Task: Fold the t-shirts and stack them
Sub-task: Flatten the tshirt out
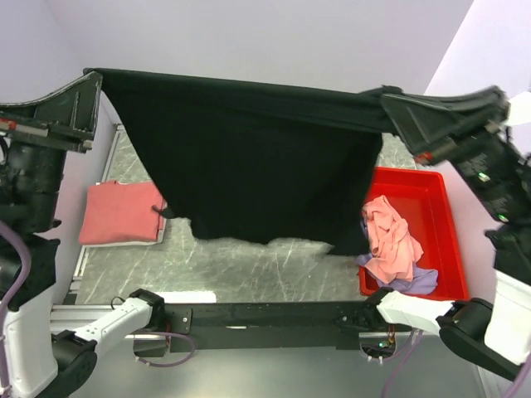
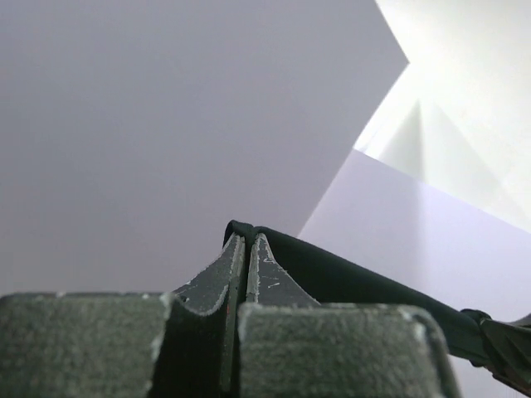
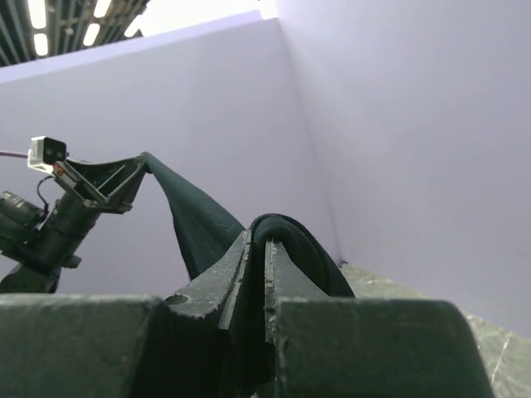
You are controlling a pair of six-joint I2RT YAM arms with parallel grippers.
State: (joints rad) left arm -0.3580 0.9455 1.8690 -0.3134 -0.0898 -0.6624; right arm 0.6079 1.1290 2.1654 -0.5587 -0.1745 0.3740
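Both your arms are up high and spread wide, one at each side of the counter (image 1: 249, 267). Your left pincer (image 1: 94, 79) is pressed together on one top corner of the black t-shirt (image 1: 249, 166), and your right pincer (image 1: 388, 98) is pinching the other top corner. The shirt hangs between them like a curtain, top edge pulled pretty taut, bottom edge wavy and low over the counter. Can't tell if it touches.

In both wrist views the cloth wraps over the fingertips, sandwiched tight. It's matte and soft, with a few folds. The counter is grey and marbled. The salmon-red shirt (image 1: 123, 211) lies folded flat on the left. The pink one (image 1: 390, 236) sits crumpled on the lavender one (image 1: 419, 280) in the glossy red bin (image 1: 431, 186).
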